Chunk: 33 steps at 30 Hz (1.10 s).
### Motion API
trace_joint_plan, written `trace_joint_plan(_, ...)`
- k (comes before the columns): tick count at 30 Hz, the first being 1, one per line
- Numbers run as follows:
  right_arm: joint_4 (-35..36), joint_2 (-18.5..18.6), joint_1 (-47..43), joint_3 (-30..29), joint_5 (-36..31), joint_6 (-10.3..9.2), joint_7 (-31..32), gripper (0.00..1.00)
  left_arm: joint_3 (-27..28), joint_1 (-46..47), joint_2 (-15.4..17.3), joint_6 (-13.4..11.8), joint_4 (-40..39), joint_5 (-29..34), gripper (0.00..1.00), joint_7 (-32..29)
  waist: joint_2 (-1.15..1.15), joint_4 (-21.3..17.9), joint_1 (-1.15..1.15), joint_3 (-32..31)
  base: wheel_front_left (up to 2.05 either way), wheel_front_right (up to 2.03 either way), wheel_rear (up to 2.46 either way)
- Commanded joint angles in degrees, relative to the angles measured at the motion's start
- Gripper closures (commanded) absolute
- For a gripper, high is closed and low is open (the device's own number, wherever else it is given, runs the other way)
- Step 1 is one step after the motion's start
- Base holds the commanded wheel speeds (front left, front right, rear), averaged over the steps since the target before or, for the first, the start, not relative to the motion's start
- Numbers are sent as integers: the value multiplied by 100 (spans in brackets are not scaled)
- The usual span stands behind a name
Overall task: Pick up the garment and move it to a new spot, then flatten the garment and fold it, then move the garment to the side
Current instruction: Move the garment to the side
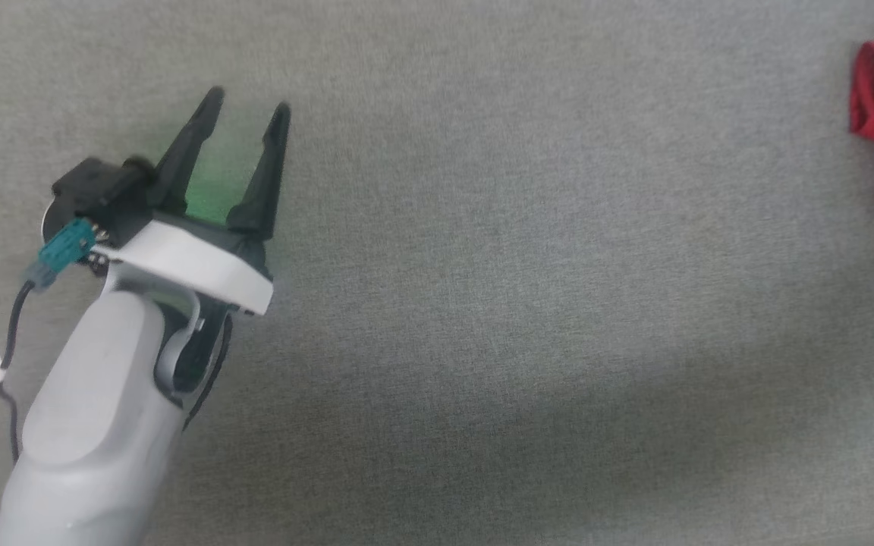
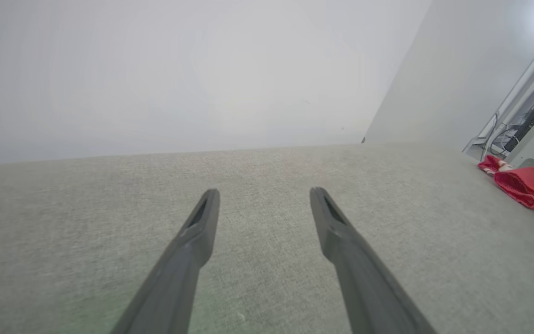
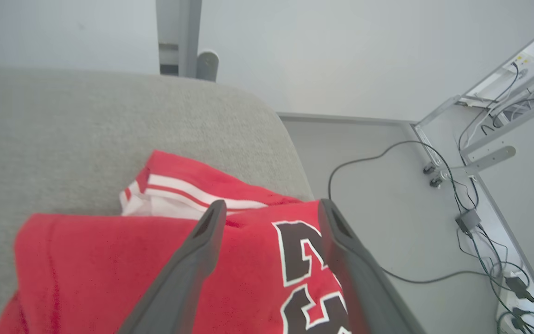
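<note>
The garment (image 3: 109, 260) lay at the counter's (image 3: 63, 130) corner (final step, seemingly). The right gripper (image 3: 270, 206), jaws open like the left gripper's (image 1: 247, 100), needed to lift clear.

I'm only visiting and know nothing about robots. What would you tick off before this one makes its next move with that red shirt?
1. Right gripper open: fingers spread over the garment, ok.
2. Left gripper open and empty above the grey tabletop: ok.
3. Garment folded: compact red bundle, number facing up, ok.
4. Garment off to the side: by the tabletop's rounded corner, ok.
5. Garment fully supported at that edge, not overhanging: cannot tell.
</note>
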<state>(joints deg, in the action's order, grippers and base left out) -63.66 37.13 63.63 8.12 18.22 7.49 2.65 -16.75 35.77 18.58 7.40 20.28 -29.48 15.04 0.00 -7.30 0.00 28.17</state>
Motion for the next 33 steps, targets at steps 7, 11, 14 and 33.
trace_joint_plan(7,386,-311,-344,295,405,0,-366,0,261,-434,54,7,315,60,0,16,0,46,0,-665,0,0,0)
trace_joint_plan(11,680,-400,-619,502,659,0,-632,0,565,-683,45,2,296,157,0,15,0,101,0,-979,0,0,0)
trace_joint_plan(14,888,-465,-839,656,797,0,-806,0,824,-931,26,-4,227,230,0,15,0,139,0,-1213,0,0,0)
trace_joint_plan(33,1970,-670,-2757,776,925,0,-1770,0,2245,-2887,-67,5,-544,783,0,16,0,315,0,-2496,0,0,0)
